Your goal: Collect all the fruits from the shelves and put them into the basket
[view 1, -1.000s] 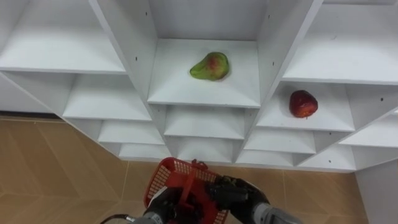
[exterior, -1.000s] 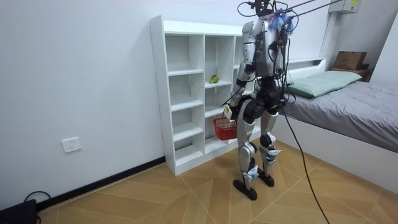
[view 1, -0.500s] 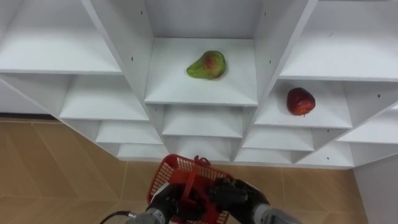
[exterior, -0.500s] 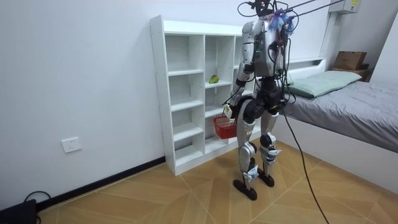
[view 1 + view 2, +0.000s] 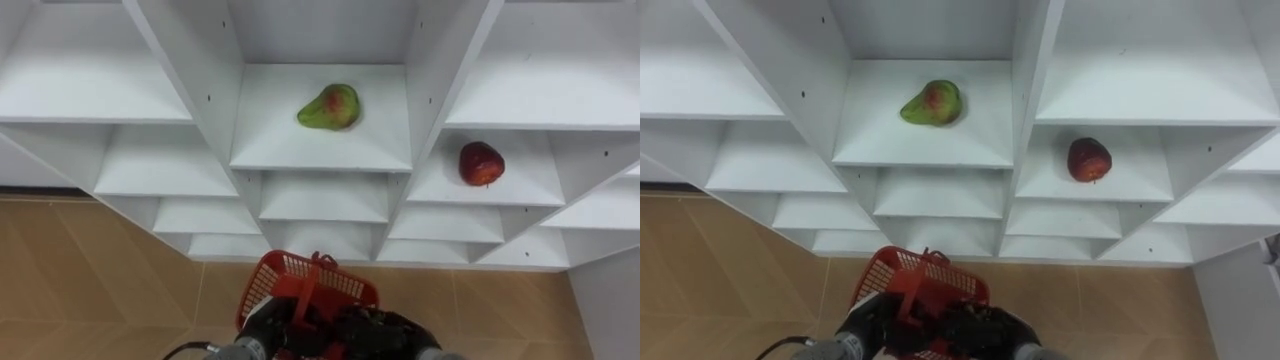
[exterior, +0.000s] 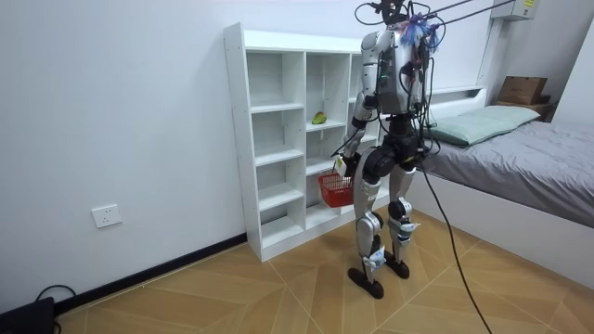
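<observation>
Fingers [image 5: 268, 314] of left hand [image 5: 256, 328] and right hand [image 5: 385, 330] curl round the red basket [image 5: 292, 270]. Green fruit [image 5: 329, 106] and red apple [image 5: 481, 163] lie well above them in the closet [image 5: 320, 150], uncollected. Next, one hand must let go and reach up.

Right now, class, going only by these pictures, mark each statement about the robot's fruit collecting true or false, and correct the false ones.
1. The green fruit lies in the middle column of the white shelf unit. True.
2. The red apple shares a compartment with the green fruit. False: it lies in the column to the right, one shelf lower.
3. One of these two fruits is already in the red basket. False: both lie on shelves.
4. The left hand and the right hand both hold the red basket. True.
5. The basket rests on a shelf. False: it hangs over the floor, in front of the unit.
</observation>
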